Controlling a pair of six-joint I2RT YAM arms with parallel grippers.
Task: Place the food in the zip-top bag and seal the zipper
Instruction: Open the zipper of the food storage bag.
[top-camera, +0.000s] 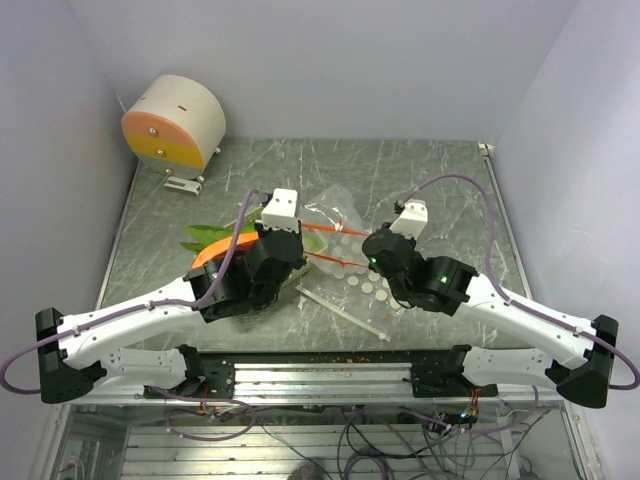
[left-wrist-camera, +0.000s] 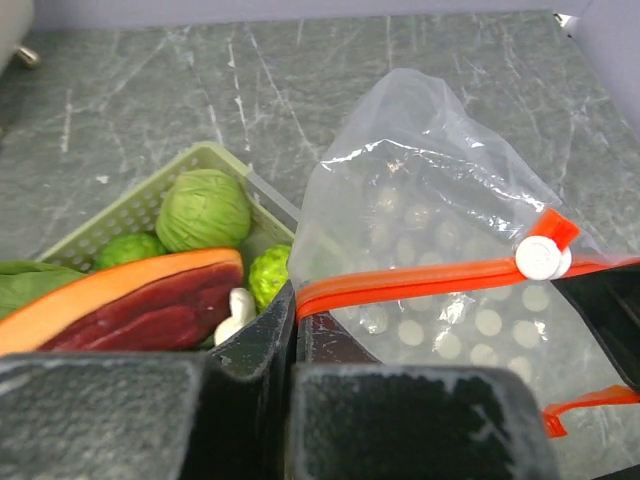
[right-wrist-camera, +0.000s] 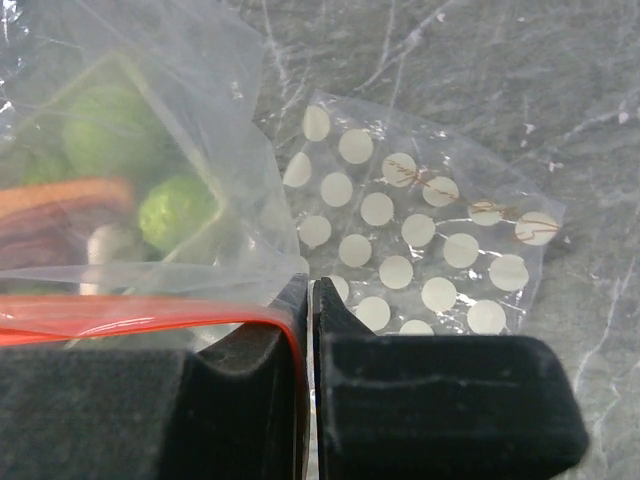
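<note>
The clear zip-top bag (top-camera: 335, 205) with an orange zipper strip (left-wrist-camera: 420, 280) and a white slider (left-wrist-camera: 543, 258) hangs stretched between both grippers. My left gripper (left-wrist-camera: 297, 300) is shut on the strip's left end. My right gripper (right-wrist-camera: 309, 290) is shut on the bag's orange edge (right-wrist-camera: 120, 312). The food lies in a pale-green basket (left-wrist-camera: 130, 205) left of the bag: light-green balls (left-wrist-camera: 204, 208), an orange-and-red slab (left-wrist-camera: 130, 300), a small white piece (left-wrist-camera: 238, 310) and green leaves (top-camera: 205, 236). I see no food inside the bag.
A round cream-and-orange drum (top-camera: 175, 125) stands at the back left corner. A white strip (top-camera: 345, 312) lies on the table in front of the bag. Clear film with white dots (right-wrist-camera: 430, 240) lies flat beyond my right fingers. Walls close in on three sides.
</note>
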